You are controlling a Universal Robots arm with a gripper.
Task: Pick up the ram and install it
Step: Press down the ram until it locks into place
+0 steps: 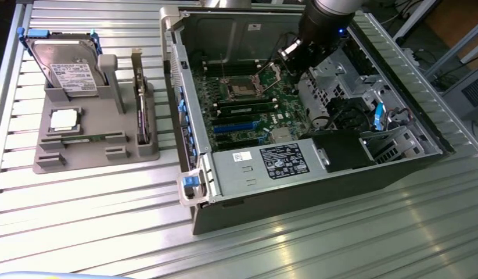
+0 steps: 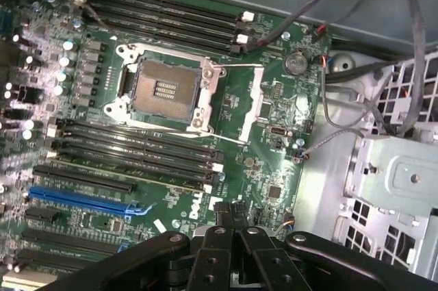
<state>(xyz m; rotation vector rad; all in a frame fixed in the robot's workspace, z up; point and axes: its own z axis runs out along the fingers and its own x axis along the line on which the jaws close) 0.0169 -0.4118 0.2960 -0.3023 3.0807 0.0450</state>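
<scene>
The ram looks like a long thin board standing on edge in the grey holder, at the exterior view's left, outside the case. My gripper hangs inside the open computer case, far from that holder. It is above the motherboard, near the empty processor socket. In the wrist view the black fingers are shut with nothing between them. Rows of black memory slots run on both sides of the socket. A narrow green strip lies along those slots; I cannot tell what it is.
The holder also carries a hard drive leaning upright and a square silver processor chip. Inside the case, black cables loop over a metal drive cage. A power supply fills the case's near end. The slatted table surrounds everything.
</scene>
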